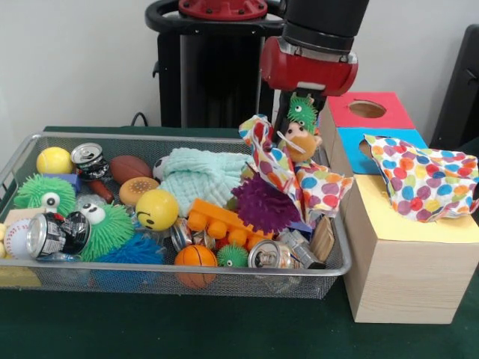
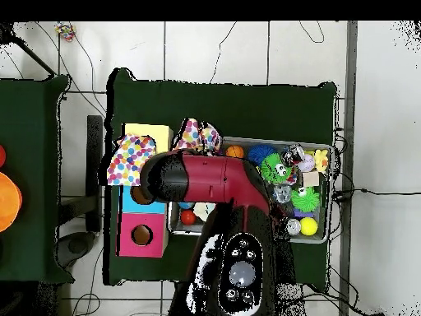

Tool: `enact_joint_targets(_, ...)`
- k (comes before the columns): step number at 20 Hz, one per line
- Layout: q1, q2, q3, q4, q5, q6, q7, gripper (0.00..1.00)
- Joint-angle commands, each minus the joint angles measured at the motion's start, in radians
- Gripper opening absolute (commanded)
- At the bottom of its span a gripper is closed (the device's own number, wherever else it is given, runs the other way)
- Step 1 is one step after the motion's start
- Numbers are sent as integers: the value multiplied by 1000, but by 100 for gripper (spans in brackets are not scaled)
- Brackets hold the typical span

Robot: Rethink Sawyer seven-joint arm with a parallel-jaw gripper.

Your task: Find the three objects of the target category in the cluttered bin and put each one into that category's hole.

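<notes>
The green counter (image 1: 224,329) carries a wire bin (image 1: 45,280) heaped with toys and cans, and beside it a wooden box (image 1: 404,277) with coloured holes on top. A dotted cloth (image 1: 423,179) drapes over that box, likely dropped toward its hole; a second one (image 1: 292,176) hangs at the bin's edge. The gripper (image 1: 301,112) hovers above, pinching a small green spiky toy (image 1: 302,110), apparently lifting it clear

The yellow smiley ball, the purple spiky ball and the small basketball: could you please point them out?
Yellow smiley ball (image 1: 156,209), front view, on its face.
Purple spiky ball (image 1: 264,203), front view, its middle.
Small basketball (image 1: 195,258), front view, its upper half.
</notes>
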Motion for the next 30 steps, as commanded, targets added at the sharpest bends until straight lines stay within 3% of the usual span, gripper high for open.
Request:
enact_joint_targets(1,-23,52,53,24,63,9,227,0)
enact_joint_targets(7,-34,81,52,3,69,-8,209,0)
enact_joint_targets(12,-10,52,31,-4,37,5,180,0)
enact_joint_targets(17,53,9,1,40,41,27,231,0)
enact_joint_targets(24,81,-6,10,65,63,29,234,0)
enact_joint_targets(28,140,-58,-17,125,69,41,272,0)
enact_joint_targets(30,132,-63,-12,144,77,19,267,0)
